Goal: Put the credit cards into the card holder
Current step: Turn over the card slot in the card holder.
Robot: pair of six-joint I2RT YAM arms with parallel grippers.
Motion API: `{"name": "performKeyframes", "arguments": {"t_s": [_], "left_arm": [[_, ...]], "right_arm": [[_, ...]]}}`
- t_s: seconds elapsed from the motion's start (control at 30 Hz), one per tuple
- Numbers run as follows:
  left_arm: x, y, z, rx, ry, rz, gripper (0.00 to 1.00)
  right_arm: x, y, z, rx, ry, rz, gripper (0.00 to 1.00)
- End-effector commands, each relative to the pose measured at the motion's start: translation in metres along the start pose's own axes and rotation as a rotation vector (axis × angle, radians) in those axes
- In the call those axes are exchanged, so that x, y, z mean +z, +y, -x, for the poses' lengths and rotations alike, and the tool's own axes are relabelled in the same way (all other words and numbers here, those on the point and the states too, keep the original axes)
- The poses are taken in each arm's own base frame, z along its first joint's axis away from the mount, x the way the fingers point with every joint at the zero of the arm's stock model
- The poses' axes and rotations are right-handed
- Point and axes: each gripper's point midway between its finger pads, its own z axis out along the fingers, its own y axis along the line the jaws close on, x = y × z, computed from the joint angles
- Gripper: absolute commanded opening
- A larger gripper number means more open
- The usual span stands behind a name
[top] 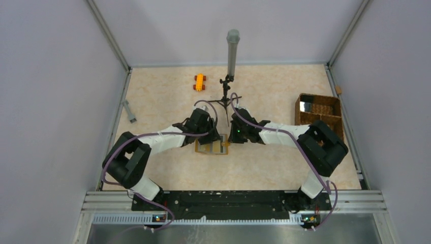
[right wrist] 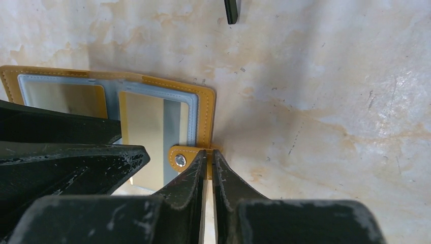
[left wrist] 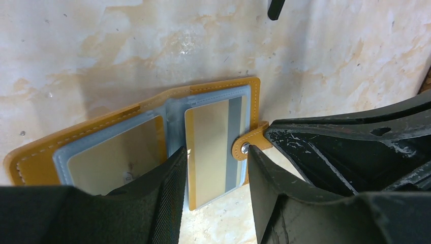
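On the marbled table (top: 167,96) the two arms meet at the middle, both bent over the card holder (left wrist: 223,86), which lies open and flat with its clear pockets facing up. The right gripper (right wrist: 209,155) has its jaws pinched almost together on the holder's snap tab (right wrist: 175,151), pinning that side down. The left gripper (left wrist: 216,168) hangs with its jaws partly apart, straddling the right-hand pocket; whether either pad touches it cannot be told.

A card with a grey stripe (left wrist: 211,147) sits in that right pocket, its near end seemingly not quite home. The left pocket shows another flat card (left wrist: 114,157), apparently seated.

The step in hand looks like seating the striped card. To do it well, the right gripper should hold the tab firmly so the holder cannot slide, while the left pushes the card's near edge squarely along the pocket, low and flat, without snagging the plastic lip or lifting the holder.
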Motion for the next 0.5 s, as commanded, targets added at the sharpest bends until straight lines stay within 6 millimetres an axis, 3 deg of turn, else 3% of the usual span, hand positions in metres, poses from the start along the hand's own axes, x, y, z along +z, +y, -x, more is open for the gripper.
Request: {"name": "performKeyframes", "arguments": {"t_s": [0.0, 0.27, 0.37, 0.47], "left_arm": [[-0.002, -0.01, 0.007, 0.032, -0.017, 0.012, 0.49], [-0.043, 0.006, 0.02, 0.092, -0.126, 0.078, 0.65], [-0.058, 0.019, 0.024, 0.103, -0.175, 0.12, 0.71], [-0.059, 0.042, 0.019, 0.086, -0.161, 0.172, 0.71]], "right_arm": [[-0.001, 0.0, 0.005, 0.009, -0.019, -0.004, 0.07], [-0.03, 0.009, 0.008, -0.023, -0.062, 0.053, 0.35], [-0.04, 0.02, 0.003, -0.046, -0.07, 0.097, 0.37], [-0.042, 0.035, -0.006, -0.059, -0.054, 0.149, 0.32]]}}
